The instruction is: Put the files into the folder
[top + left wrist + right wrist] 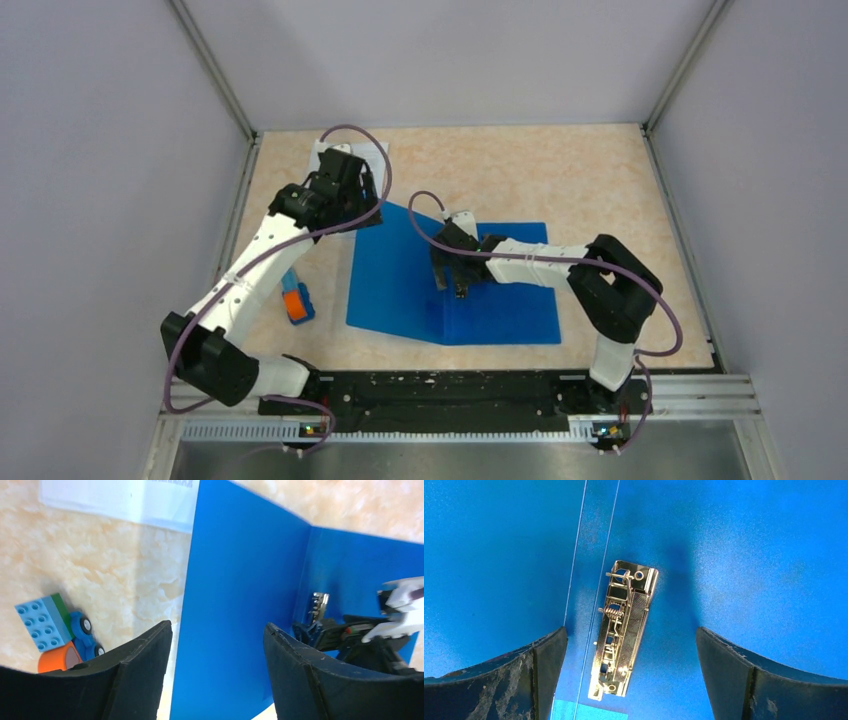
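Note:
The blue folder (390,280) lies open on the table, its left cover tilted up from the spine. My left gripper (366,206) is open at that cover's far corner; in the left wrist view the cover (240,580) runs between the spread fingers of the gripper (217,627). My right gripper (460,288) is open and hovers over the inside of the folder (749,555), right above the metal spine clip (624,630). The clip also shows in the left wrist view (320,605). The files (370,152) lie at the far left, mostly hidden by my left arm; their edge shows in the left wrist view (125,500).
A small orange-and-blue toy block (295,300) sits left of the folder, also in the left wrist view (55,630). Grey walls and metal rails enclose the beige table (580,180) on three sides.

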You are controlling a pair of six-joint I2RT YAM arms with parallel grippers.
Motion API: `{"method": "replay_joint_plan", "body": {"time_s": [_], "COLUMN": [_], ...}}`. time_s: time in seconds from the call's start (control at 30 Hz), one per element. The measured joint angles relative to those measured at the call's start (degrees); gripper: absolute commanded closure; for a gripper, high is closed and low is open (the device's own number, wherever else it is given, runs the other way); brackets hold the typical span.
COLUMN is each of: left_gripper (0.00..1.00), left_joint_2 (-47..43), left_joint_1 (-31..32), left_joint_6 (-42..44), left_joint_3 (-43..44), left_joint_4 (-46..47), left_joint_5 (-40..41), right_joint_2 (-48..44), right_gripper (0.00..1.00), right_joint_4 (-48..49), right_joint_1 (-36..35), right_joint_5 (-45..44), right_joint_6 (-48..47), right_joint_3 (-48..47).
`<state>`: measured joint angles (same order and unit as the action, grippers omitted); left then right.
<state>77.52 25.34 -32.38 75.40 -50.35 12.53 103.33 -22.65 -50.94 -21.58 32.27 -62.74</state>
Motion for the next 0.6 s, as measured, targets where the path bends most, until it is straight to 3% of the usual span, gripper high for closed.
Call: {"method": "replay_joint_plan", "body": {"time_s": [0.2, 0.33, 0.6], "left_gripper": [0.33, 0.41, 0.52], "left_joint_2": [-0.9, -0.2, 1.4], "left_joint_1": [0.0, 0.7, 1.2], "left_joint_6": [0.9, -0.5, -6.7], "left_joint_3": [4.3, 4.1, -11.7], "left_joint_4": [0.1, 0.6, 7.4], "left_joint_5": [-1.5, -4.9, -9.9], "right_joint_2": [0.0, -0.9, -5.3], "right_gripper": [0.01, 0.01, 0.04], "right_joint_4": [1.3, 3.6, 10.1], "right_joint_1": [0.0, -0.1, 1.4], "right_joint_5": [-1.6, -1.7, -0.7], "right_joint_6": [-0.2, -0.2, -1.4], "right_joint_3": [0.5, 2.4, 9.4]}}
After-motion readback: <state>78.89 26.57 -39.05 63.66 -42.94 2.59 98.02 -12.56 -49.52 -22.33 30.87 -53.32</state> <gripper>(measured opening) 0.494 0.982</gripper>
